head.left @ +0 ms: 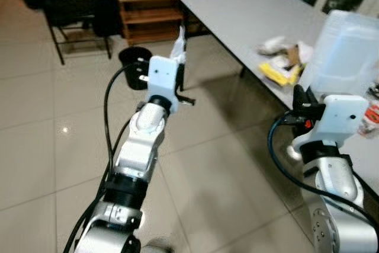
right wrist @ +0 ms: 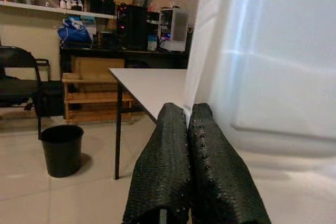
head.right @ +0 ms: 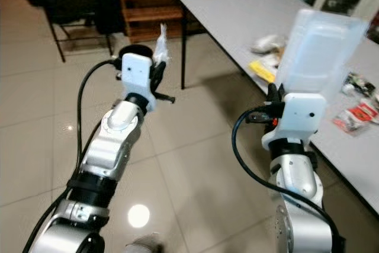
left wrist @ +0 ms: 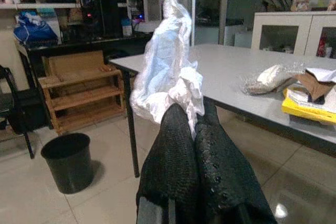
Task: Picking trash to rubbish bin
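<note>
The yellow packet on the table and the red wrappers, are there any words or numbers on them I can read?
Yellow packet: print too blurred to read.
Red wrappers: markings too small and blurred to read.
Clear plastic container in the right gripper: no text visible.
White plastic wrapper in the left gripper: no text visible.

1. No text, brand or number can be read anywhere.
2. The red packet [head.right: 358, 114] on the worktop [head.right: 237, 10] bears print too small to read.
</note>
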`<state>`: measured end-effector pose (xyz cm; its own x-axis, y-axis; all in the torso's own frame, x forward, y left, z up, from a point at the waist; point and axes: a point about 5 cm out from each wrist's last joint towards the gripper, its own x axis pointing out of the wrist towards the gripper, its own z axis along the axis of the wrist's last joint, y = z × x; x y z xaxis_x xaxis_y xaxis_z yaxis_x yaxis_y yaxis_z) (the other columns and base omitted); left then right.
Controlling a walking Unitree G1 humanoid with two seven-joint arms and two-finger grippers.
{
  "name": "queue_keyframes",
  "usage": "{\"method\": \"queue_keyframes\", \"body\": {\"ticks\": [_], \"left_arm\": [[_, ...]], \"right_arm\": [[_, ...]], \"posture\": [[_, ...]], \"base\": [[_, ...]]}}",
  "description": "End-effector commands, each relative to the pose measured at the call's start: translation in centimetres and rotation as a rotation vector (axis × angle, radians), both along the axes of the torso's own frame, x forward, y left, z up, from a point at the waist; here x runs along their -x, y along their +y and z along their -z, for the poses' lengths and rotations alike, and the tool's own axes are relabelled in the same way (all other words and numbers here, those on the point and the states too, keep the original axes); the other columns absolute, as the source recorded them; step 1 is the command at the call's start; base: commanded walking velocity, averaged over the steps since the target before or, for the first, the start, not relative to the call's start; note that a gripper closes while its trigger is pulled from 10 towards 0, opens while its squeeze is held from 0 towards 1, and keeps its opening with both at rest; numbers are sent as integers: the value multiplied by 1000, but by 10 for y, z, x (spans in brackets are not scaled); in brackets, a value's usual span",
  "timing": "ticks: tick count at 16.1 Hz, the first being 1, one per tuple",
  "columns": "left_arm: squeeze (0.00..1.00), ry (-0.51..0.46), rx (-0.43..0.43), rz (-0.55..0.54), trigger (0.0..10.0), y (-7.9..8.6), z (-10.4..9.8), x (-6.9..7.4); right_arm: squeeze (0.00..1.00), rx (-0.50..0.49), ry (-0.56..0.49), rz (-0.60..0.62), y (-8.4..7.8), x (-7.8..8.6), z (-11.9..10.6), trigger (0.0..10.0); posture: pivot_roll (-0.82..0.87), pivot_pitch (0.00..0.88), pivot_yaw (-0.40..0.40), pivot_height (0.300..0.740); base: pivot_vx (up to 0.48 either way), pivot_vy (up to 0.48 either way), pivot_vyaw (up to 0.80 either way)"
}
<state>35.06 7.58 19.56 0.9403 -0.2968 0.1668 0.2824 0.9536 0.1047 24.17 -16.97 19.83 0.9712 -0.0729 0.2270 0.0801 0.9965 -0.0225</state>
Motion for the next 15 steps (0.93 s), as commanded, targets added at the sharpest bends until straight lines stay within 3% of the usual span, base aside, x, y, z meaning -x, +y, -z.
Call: {"method": "queue_keyframes", "body": {"ticks": [1, 5, 9, 15], "left_arm": [[0, 18, -4, -8, 10000, 4, 3, -2], [0, 32, -3, -17, 10000, 5, 5, -2], [0, 48, -6, -19, 10000, 7, 8, -4], [0, 54, -13, -21, 10000, 8, 10, -4]], "right_arm": [[0, 4, 7, 4, 1, 0, 0, 10000], [0, 0, 11, -14, 3, 0, 1, 10000], [0, -13, 14, -17, 4, 1, 2, 10000], [0, -16, 17, -19, 5, 2, 2, 10000]], "posture": [[166, 66, -67, 740], [165, 70, -68, 740], [163, 70, -66, 740], [161, 77, -68, 740]], "base": [[0, 0, 800], [0, 0, 786], [0, 0, 0], [363, 0, 0]]}}
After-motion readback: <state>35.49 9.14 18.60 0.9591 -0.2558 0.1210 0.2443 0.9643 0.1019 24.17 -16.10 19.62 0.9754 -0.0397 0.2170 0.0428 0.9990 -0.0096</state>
